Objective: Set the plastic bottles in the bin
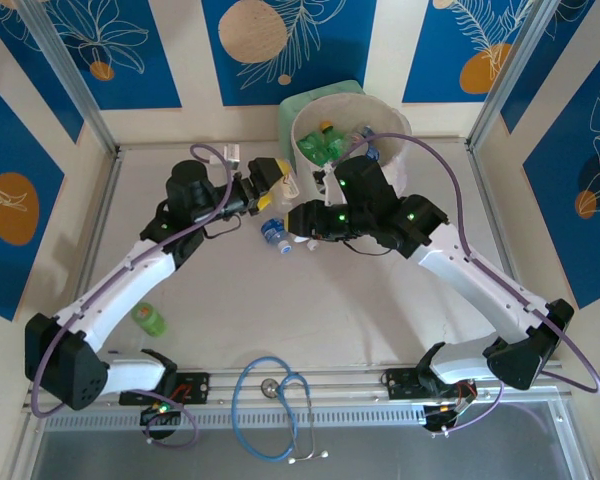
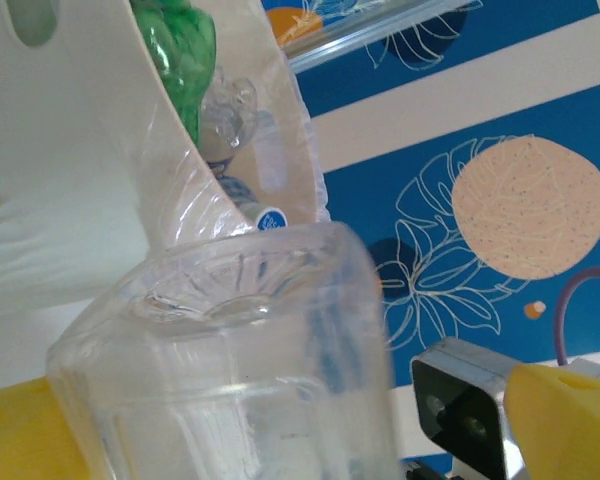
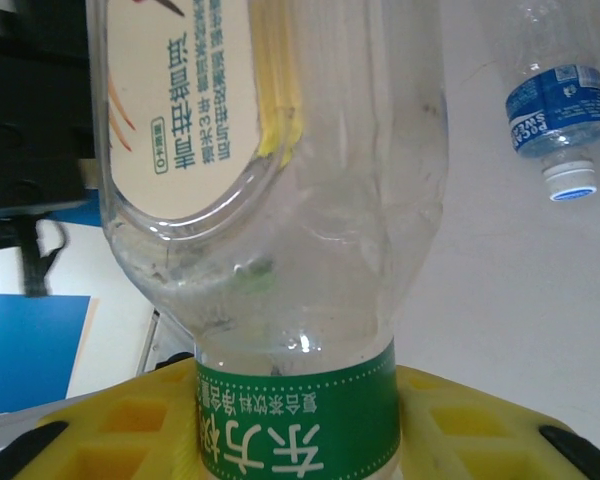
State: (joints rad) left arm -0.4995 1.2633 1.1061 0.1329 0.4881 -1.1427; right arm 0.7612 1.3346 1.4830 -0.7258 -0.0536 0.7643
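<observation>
Several plastic bottles point(image 1: 325, 148), green ones among them, already lie in the bin point(image 1: 400, 125) at the far side of the table point(image 1: 330, 300). One clear bottle point(image 3: 280, 250) with a green band hangs just beside the bin, clamped by the right gripper point(image 3: 295, 440). The left gripper point(image 2: 300, 425) stands wide around what looks like its base. Four seem left to bin: this one, a blue-labelled and a red-labelled bottle point(image 1: 275, 235) lying near the grippers, and a green bottle point(image 1: 148, 318) well apart.
</observation>
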